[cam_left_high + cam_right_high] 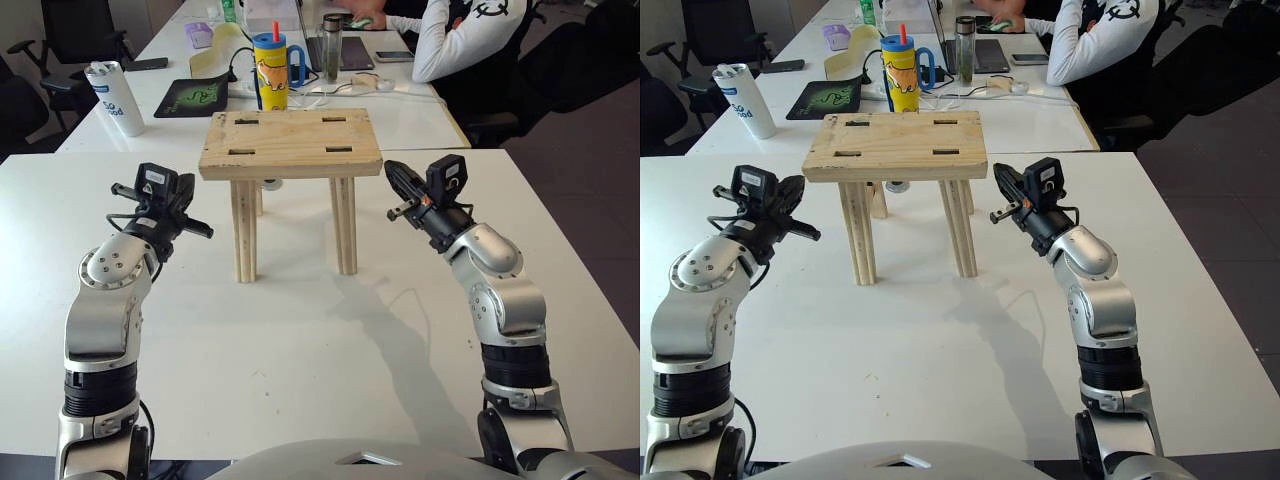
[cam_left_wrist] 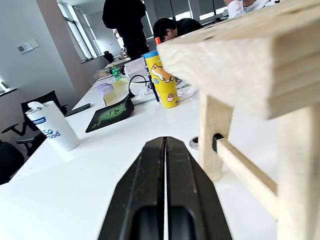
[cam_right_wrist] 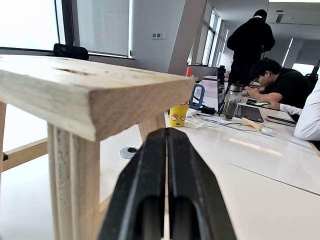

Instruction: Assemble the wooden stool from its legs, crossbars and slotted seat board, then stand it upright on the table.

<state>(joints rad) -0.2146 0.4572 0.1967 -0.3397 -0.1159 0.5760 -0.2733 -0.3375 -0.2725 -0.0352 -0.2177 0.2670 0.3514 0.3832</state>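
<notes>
The pale wooden stool (image 1: pixel 290 145) stands upright on four legs on the white desk (image 1: pixel 320 340), its slotted seat on top. It sits between the left fingers (image 2: pixel 142 190) and right fingers (image 3: pixel 147 175), touching neither. Both pairs are clenched and empty.

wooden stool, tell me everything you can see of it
The wooden stool is pale, unfinished-looking wood, fully assembled and standing upright on the white table. Its rectangular seat board is level, with four slots in the top. Four straight legs carry it, and a thin crossbar joins two of them. Only the table touches it; the left pincer and right pincer sit apart on either side.
</notes>
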